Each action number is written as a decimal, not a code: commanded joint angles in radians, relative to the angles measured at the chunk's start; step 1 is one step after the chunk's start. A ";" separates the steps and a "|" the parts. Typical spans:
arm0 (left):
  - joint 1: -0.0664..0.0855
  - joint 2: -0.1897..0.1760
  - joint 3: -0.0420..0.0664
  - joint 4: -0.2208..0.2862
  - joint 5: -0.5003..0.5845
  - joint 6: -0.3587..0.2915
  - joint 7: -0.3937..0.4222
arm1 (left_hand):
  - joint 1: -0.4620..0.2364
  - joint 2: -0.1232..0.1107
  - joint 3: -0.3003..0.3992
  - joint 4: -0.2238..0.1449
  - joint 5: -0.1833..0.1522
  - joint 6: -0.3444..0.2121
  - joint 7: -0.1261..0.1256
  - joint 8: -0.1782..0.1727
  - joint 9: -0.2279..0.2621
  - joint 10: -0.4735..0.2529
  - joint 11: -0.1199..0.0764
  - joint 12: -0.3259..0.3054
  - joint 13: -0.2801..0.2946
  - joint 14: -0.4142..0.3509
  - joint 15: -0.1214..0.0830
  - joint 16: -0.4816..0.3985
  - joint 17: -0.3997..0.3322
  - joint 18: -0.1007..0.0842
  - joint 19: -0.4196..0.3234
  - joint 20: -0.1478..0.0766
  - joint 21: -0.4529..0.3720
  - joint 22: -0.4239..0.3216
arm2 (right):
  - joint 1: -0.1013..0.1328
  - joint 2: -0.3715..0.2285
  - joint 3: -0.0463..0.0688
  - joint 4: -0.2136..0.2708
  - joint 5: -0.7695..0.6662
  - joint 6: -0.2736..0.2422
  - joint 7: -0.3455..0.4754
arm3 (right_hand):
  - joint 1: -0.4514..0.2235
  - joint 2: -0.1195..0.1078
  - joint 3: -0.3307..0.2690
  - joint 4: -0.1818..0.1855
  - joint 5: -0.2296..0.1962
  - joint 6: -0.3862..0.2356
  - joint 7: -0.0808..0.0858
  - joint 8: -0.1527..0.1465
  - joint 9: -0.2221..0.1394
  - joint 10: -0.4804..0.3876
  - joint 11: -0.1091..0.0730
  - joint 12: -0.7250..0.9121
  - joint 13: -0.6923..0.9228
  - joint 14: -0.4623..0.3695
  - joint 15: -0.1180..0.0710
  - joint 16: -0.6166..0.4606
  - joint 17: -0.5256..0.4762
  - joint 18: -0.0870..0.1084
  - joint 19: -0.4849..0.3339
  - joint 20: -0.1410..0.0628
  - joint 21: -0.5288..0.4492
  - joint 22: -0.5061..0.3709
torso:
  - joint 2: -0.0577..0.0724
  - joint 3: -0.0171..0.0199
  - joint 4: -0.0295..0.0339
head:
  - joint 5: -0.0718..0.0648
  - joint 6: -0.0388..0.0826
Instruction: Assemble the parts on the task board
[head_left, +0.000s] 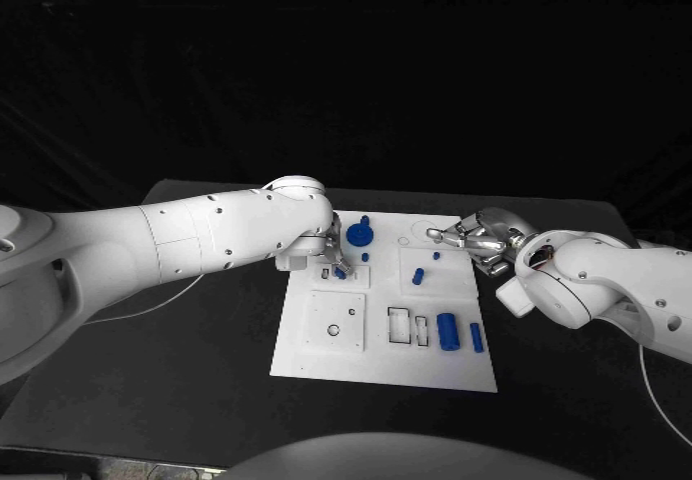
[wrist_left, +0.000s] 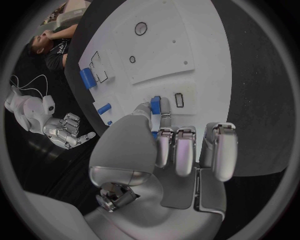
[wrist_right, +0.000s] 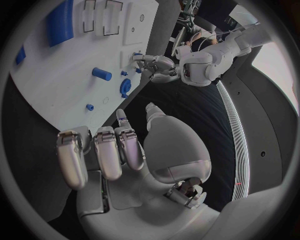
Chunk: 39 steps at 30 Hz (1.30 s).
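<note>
A small blue part (wrist_left: 155, 106) was pinched upright at the left hand's (wrist_left: 164, 150) fingertips, directly over the board's (head_left: 433, 372) slot (wrist_left: 179, 99); the right hand (head_left: 483, 240), empty and half-curled, lay farther off.

The scene was viewed from above by the head camera, aimed down at the task board (head_left: 384, 345) from some way off. The left wrist camera was set close behind the left hand (wrist_left: 165, 150), facing past its fingers onto the board. The right wrist camera was set close behind the right hand (wrist_right: 119, 155). The board was shared by all three views.
</note>
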<state>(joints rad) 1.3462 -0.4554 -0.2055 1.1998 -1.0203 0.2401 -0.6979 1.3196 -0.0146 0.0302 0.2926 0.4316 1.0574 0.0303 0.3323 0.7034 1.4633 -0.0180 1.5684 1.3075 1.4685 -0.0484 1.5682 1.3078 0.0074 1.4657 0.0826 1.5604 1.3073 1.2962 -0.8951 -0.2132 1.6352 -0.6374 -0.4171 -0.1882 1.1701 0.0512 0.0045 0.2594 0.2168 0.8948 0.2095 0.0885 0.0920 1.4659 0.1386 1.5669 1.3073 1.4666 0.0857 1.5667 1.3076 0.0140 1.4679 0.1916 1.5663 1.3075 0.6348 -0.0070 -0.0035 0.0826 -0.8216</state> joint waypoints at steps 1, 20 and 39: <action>0.000 0.002 0.000 0.000 0.001 0.020 -0.139 | 0.003 0.008 0.007 0.000 -0.005 0.005 0.000 -0.001 0.002 0.107 -0.005 0.002 0.263 0.102 -0.005 0.003 0.263 -0.002 0.084 -0.005 -0.004 0.256 | -0.001 0.001 0.000 0.001 -0.004 0.013 0.001 | -0.001 0.012 -0.002 0.006 0.006 -0.004 0.002 0.003 0.002 0.105 0.006 0.004 0.263 0.104 0.004 0.004 0.263 -0.014 0.103 0.005 0.004 0.263 | 0.000 0.0006 0.0000 | 0.001 0.000; 0.000 0.007 0.000 -0.002 0.001 0.014 -0.141 | -0.002 0.012 0.007 0.001 -0.008 0.002 0.002 -0.005 0.002 0.107 -0.003 0.002 0.263 0.102 -0.004 0.003 0.263 -0.001 0.079 -0.004 -0.008 0.254 | -0.001 -0.001 0.000 0.002 -0.004 0.012 0.001 | -0.001 0.012 -0.002 0.006 0.006 -0.004 0.002 0.003 0.002 0.105 0.006 0.004 0.263 0.104 0.004 0.004 0.263 -0.014 0.103 0.005 0.004 0.263 | 0.000 0.0001 0.0000 | 0.002 -0.003; 0.000 0.005 0.000 -0.005 -0.001 0.015 -0.142 | -0.005 0.018 0.010 0.000 -0.012 -0.003 0.005 -0.012 0.004 0.107 -0.001 0.002 0.263 0.102 -0.002 0.003 0.263 0.002 0.070 -0.003 -0.015 0.251 | -0.001 -0.002 0.000 0.003 -0.003 0.010 0.001 | -0.001 0.013 -0.004 0.006 0.006 -0.005 0.003 0.003 0.002 0.105 0.006 0.004 0.263 0.104 0.005 0.004 0.263 -0.014 0.103 0.006 0.004 0.263 | 0.000 -0.0003 -0.0003 | 0.001 -0.005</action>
<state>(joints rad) 1.3460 -0.4509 -0.2059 1.1944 -1.0200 0.2427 -0.6980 1.3209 -0.0024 0.0363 0.2922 0.4238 1.0555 0.0322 0.3242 0.7059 1.4633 -0.0179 1.5684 1.3073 1.4684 -0.0484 1.5682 1.3075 0.0075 1.4657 0.0826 1.5506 1.3073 1.2962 -0.8970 -0.2132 1.6374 -0.6369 -0.4172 -0.1882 1.1673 0.0541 0.0016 0.2624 0.2168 0.8948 0.2095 0.0885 0.0930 1.4659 0.1386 1.5669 1.3080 1.4665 0.0857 1.5667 1.3073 0.0140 1.4679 0.1916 1.5663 1.3080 0.6349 -0.0067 -0.0035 0.0836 -0.8275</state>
